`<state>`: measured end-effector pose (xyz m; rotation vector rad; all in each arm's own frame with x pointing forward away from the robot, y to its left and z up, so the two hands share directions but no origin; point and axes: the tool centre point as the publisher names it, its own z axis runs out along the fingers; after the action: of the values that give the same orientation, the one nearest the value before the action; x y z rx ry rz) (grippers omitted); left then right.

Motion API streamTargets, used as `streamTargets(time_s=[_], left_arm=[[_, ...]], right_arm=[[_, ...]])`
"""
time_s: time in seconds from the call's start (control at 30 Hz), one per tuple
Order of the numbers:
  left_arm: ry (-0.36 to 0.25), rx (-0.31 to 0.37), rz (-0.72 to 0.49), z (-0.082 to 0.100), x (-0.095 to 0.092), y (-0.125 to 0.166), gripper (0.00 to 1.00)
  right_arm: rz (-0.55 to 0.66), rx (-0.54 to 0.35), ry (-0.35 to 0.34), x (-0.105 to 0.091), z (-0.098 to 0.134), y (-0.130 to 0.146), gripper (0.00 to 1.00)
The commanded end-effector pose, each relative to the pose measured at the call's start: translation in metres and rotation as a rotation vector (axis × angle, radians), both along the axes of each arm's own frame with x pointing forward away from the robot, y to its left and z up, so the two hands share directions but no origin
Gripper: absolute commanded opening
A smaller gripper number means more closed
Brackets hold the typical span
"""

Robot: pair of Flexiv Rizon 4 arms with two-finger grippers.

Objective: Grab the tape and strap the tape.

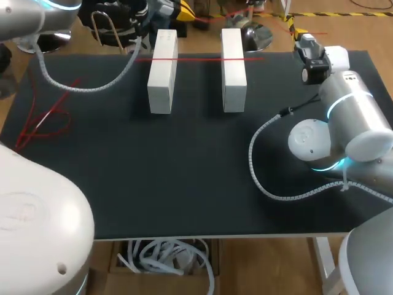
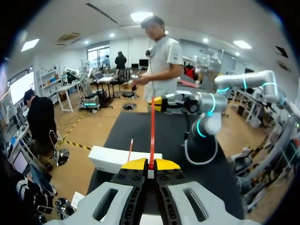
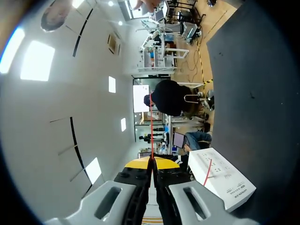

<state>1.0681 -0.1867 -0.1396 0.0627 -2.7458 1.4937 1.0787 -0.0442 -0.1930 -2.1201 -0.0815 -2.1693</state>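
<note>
Both ends of the tape (image 1: 199, 59) are pinched by left gripper (image 2: 150, 164) and right gripper (image 3: 151, 161), but it hangs slack beyond the blocks (image 1: 163, 70).

Your worktop (image 1: 184, 184) looks matt black, kinda rubbery. The white block (image 1: 161, 74) and its twin (image 1: 233, 64) look matt, like card. The tape (image 1: 196, 59) is thin, smooth, red. The right arm (image 1: 359, 114) shell's glossy and its hose (image 1: 252, 161) is ribbed plastic.

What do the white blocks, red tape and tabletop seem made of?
The white blocks: probably matte cardboard boxes; sharp edges, print on one face in the right wrist view. The red tape: thin plastic or fabric ribbon; it hangs slack. The tabletop: dark matte mat, perhaps foam or rubber; no glare.
</note>
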Motion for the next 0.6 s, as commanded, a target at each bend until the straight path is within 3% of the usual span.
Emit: streamTargets(time_s=[0.03, 0.17, 0.27, 0.6], left_arm=[[0.120, 0.442, -0.030, 0.000, 0.010, -0.021, 0.00], [0.190, 0.480, -0.014, -0.012, 0.009, -0.025, 0.00], [0.210, 0.552, 0.001, -0.014, 0.006, -0.028, 0.00], [0.139, 0.716, -0.004, -0.008, 0.002, -0.042, 0.00]], right_arm=[[0.002, -0.002, 0.003, 0.000, 0.001, -0.001, 0.00], [0.002, -0.002, 0.003, 0.000, 0.001, -0.001, 0.00], [0.002, -0.002, 0.003, 0.000, 0.001, -0.001, 0.00], [0.002, -0.002, 0.003, 0.000, 0.001, -0.001, 0.00]])
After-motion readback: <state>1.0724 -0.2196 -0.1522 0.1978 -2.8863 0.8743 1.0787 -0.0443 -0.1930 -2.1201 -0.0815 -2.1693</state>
